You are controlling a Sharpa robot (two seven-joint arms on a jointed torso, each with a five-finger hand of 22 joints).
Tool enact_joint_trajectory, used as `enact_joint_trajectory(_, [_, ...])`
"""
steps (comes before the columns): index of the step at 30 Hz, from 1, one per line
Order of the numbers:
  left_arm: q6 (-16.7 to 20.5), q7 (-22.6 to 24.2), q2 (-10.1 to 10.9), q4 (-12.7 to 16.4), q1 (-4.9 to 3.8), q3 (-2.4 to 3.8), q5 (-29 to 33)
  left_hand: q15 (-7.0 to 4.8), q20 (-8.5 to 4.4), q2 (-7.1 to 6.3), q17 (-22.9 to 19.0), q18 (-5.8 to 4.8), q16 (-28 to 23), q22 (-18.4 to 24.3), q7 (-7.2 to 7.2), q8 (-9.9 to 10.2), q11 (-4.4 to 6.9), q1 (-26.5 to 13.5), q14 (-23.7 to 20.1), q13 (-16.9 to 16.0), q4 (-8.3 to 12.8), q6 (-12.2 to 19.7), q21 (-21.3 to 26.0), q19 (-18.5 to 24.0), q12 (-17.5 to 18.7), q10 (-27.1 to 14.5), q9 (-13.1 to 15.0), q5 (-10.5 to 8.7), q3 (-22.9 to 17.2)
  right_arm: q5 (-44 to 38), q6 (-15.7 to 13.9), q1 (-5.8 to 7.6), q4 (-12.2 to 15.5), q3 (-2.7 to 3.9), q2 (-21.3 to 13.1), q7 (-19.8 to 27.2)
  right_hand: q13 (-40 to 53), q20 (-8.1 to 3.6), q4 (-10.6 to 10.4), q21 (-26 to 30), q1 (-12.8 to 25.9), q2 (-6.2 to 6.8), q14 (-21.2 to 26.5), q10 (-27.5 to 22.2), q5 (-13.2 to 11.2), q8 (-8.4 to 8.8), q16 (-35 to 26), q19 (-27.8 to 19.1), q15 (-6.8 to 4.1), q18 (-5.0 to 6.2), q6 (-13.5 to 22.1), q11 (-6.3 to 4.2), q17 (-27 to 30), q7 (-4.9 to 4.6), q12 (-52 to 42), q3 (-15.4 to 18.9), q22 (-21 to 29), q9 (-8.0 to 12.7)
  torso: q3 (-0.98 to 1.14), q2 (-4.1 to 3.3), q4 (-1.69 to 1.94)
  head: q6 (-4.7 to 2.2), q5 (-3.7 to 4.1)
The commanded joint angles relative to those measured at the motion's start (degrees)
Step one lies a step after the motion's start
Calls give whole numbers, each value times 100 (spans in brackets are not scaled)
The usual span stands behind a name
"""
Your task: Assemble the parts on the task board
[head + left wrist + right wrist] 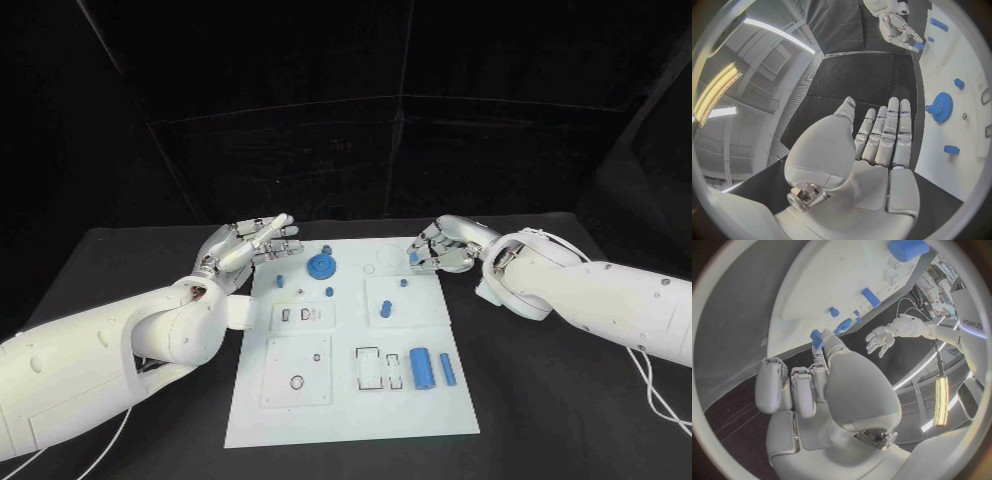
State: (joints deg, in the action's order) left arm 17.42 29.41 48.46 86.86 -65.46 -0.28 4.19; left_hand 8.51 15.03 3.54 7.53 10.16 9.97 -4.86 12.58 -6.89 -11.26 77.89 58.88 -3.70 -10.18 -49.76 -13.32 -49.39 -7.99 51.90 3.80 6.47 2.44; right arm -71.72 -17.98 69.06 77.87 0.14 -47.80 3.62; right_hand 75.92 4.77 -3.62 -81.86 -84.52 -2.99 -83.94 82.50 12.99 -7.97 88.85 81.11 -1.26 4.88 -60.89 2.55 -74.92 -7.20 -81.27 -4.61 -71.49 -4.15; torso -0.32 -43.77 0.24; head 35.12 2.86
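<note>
Task board, white, lay at the middle of the black table, its long side running near to far; a blue gear stood at its far left part, with a small blue peg just nearer; a short blue piece sat at the centre; a large blue cylinder and a slimmer blue bar lay side by side at the near right, beside empty rectangular recesses. Left hand hovered off the board's far left corner, fingers straight and apart, grasping nothing, as the left wrist view confirmed. Right hand sat at the board's far right edge, fingers curled, thumb and a finger pinching a small blue part; the same part showed at that hand in the left wrist view.
</note>
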Motion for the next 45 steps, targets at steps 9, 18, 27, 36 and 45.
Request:
enact_joint_trajectory(9, [-52, 36, -5, 0, -9, 5, -9, 16, 2, 22, 7, 39, -40, 5, 137, 27, -2, 12, 10, 5, 49, -32, 17, -39, 30, 57, -3, -14, -1, -563, -822, 22, 1041, 8, 119, -826, 374, -38, -48, -44, 63, -66, -544, -36, -21, -18, 15, 21, -54, -118, -61, -31, -1225, 23, 56, -77, -29, -7, -84, 104, 44, 35, -60])
enact_joint_trajectory(18, [-49, 44, -24, -44, -11, 6, -9, 15, 2, 27, 7, 39, -44, 8, 137, 29, -2, 15, 11, 6, 51, -34, 19, -41, 31, 58, -3, -14, 0, -467, -671, 18, 1027, 5, 765, -962, 372, -41, -54, -44, 93, -61, -545, -33, -67, -21, 16, 23, -58, -118, -71, -38, -1229, 32, 60, -115, -32, -7, -129, 176, 97, 116, -238])
enact_joint_trajectory(27, [-30, 57, -38, -60, -15, 6, -9, 15, 2, 32, 8, 39, -46, 9, 138, 29, -2, 16, 13, 6, 52, -36, 20, -42, 32, 60, -3, -14, -1, -501, -448, -160, 800, -1, 1348, -1122, 374, -45, -40, -46, 84, -74, -546, -29, -78, -21, 16, 26, -63, -119, -75, -44, -1231, 37, 61, -161, -38, -7, -163, 200, 100, 196, -382])
enact_joint_trajectory(36, [-13, 64, -35, -57, -20, 7, -10, 15, 2, 32, 8, 39, -46, 9, 138, 29, -2, 16, 13, 6, 52, -36, 20, -42, 32, 60, -3, -14, -1, -940, -325, -488, 638, 0, 1667, -1691, 357, -50, -2, -40, 70, -55, -542, -38, -79, -22, 9, 20, -68, -117, -79, -49, -1214, 40, 79, -212, -25, -8, -148, 192, 108, 273, -490])
enact_joint_trajectory(45, [-10, 64, -56, -71, -21, 7, -10, 15, 2, 35, 8, 39, -48, 10, 138, 30, -2, 17, 13, 6, 54, -37, 22, -43, 33, 61, -3, -14, 0, -1177, -244, -607, 494, 1, 1817, -1910, 353, -51, 2, -38, 71, -48, -541, -41, -79, -22, 9, 18, -68, -116, -79, -48, -1213, 39, 83, -215, -21, -7, -134, 185, 93, 319, -549])
